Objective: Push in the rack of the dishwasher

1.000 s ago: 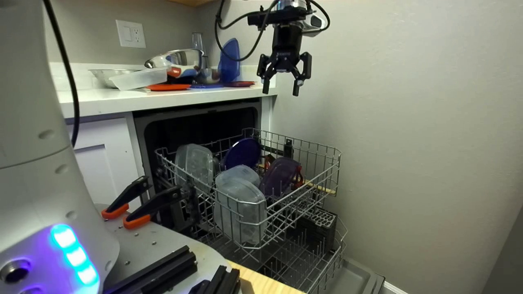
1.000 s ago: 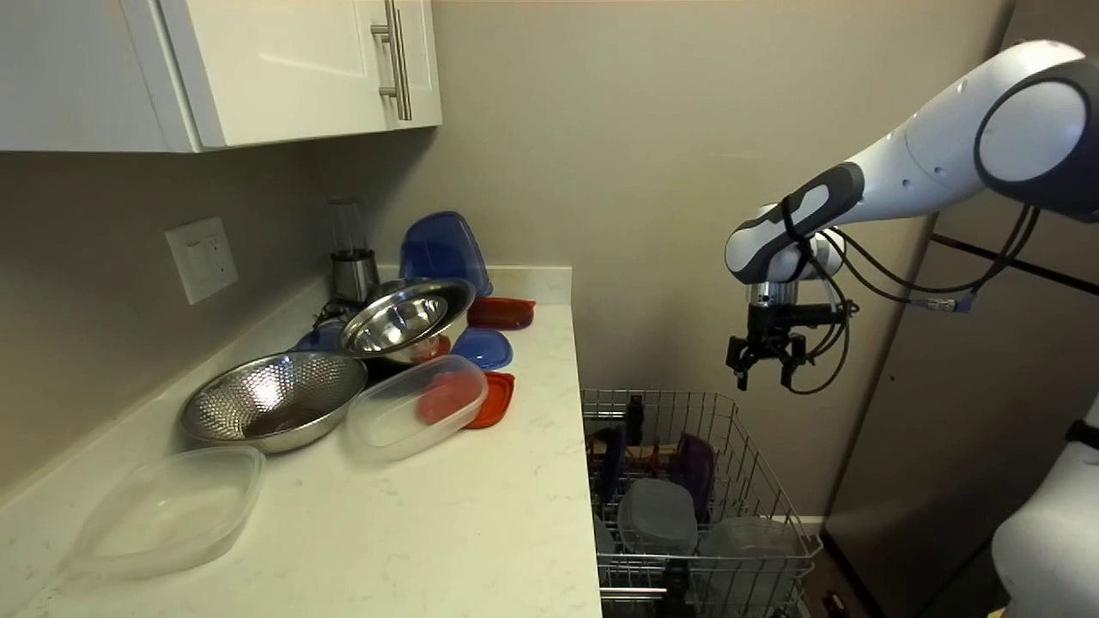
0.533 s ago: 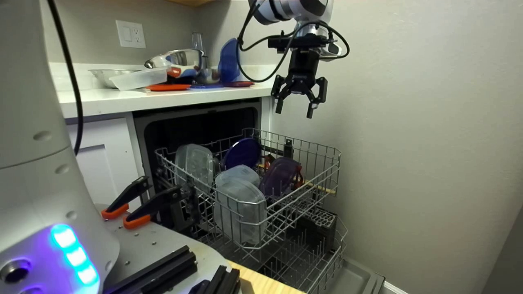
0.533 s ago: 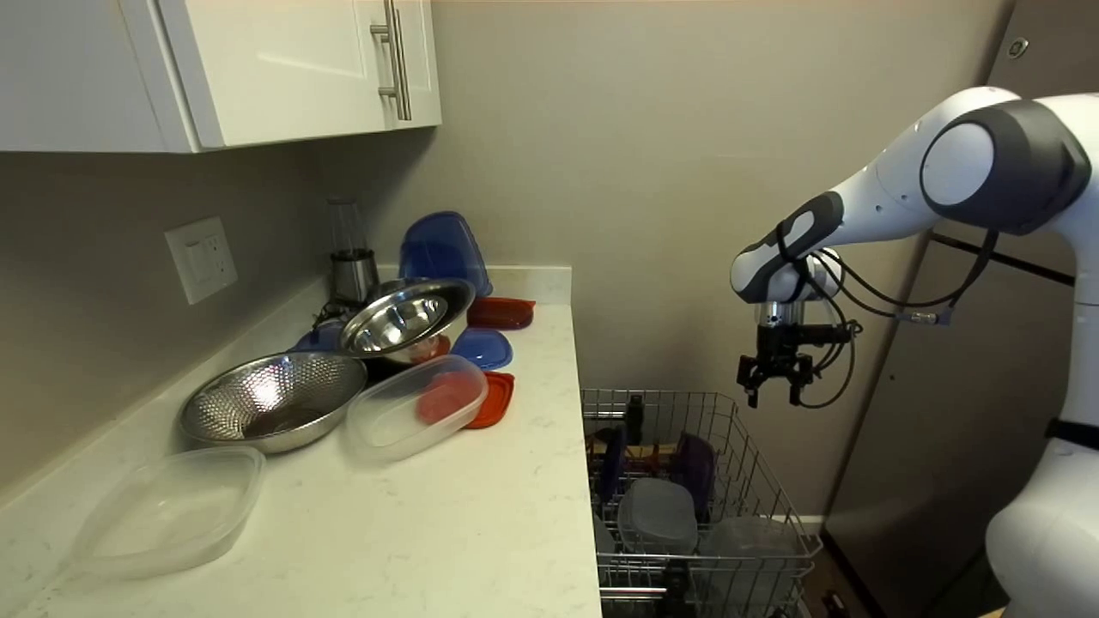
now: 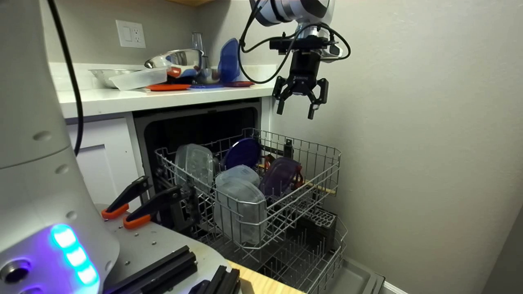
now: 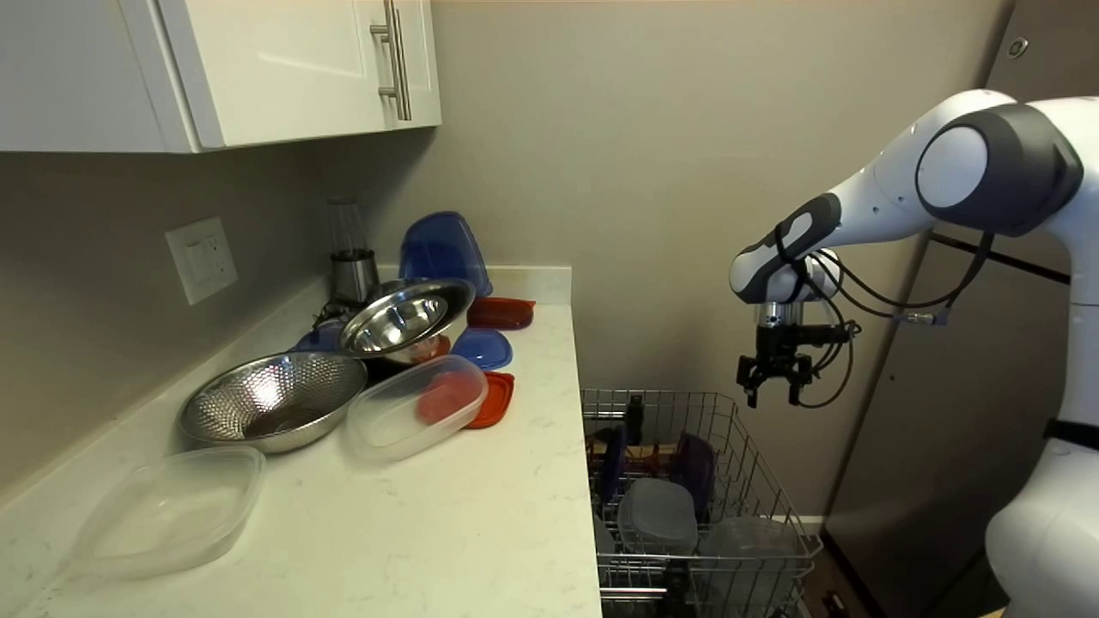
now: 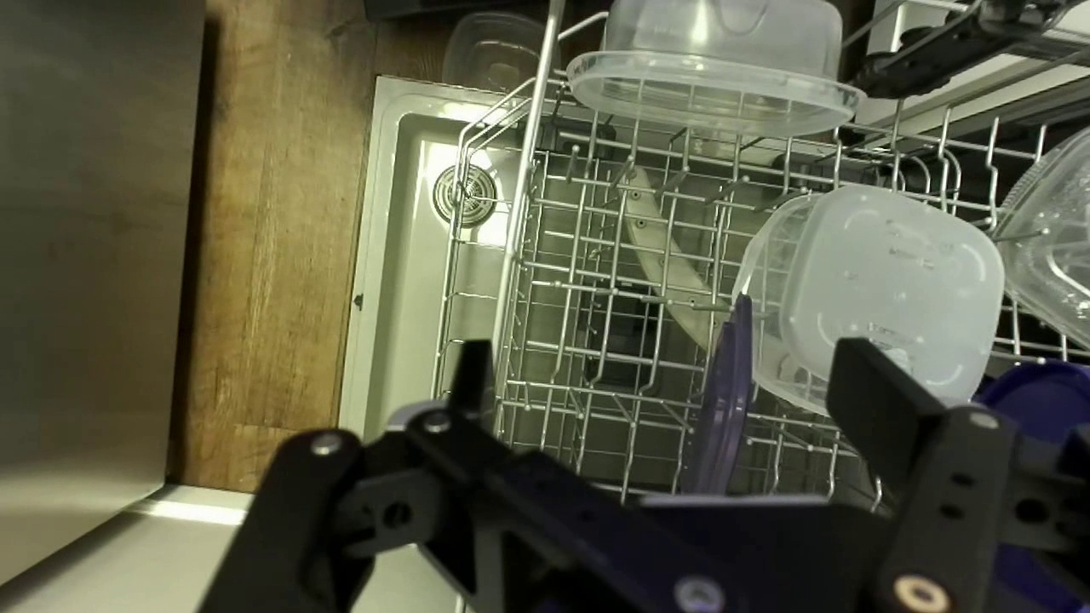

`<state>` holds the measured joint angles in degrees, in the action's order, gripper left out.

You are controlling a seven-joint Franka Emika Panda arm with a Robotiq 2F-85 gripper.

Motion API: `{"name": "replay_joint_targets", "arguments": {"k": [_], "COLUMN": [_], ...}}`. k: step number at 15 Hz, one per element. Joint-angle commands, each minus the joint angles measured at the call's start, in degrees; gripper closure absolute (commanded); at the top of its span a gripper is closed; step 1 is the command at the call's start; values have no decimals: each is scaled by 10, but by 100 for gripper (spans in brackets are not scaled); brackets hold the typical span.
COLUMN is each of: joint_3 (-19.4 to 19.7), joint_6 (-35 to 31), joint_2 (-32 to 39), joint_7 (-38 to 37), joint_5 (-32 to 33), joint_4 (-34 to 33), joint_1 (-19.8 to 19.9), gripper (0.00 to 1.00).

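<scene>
The rack, a pale-grey wire basket, is pulled out of the dishwasher (image 5: 196, 128) in an exterior view (image 5: 302, 141). It also shows in an exterior view (image 6: 713, 559) and in the wrist view (image 7: 515, 230). It holds clear containers (image 5: 241, 212), a blue dish (image 5: 244, 153) and a purple dish (image 5: 280, 176). My gripper (image 5: 296, 110) is open and empty, pointing down above the rack's far side, apart from it. It shows in an exterior view (image 6: 773, 397) and in the wrist view (image 7: 664, 370), where the purple dish (image 7: 722, 400) appears between the spread fingers.
A lower rack (image 5: 294, 261) with a dark cutlery basket (image 5: 316, 224) sits below, over the lowered door (image 5: 351, 277). The wall (image 5: 408, 143) stands close beside the racks. The countertop (image 6: 481, 515) carries bowls, lids and containers. Orange-tipped clamps (image 5: 139, 220) sit by the robot base.
Over the last second, my gripper has moved down and to the right in an exterior view, nearly stopping in the latest half second. It stays open. The rack has not moved.
</scene>
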<state>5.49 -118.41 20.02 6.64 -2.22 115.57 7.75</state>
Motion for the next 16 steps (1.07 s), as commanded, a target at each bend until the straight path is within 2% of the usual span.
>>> {"name": "replay_joint_targets", "arguments": {"k": [1,3,6,12,16], "joint_3": [-1,5,7,21,24], "joint_6": [-2,-15,-31,-32,-51], "joint_2": [31,67,127,230,288], "joint_7": [-35,-101,-147,-188,-187], "joint_5": [-6,0,-1,5,-7], "joint_4": [-23,-45,-85,-172,-226], "joint_1": [-4,-14,-19,-19,-7], "gripper": [0,0,0,0,0]}}
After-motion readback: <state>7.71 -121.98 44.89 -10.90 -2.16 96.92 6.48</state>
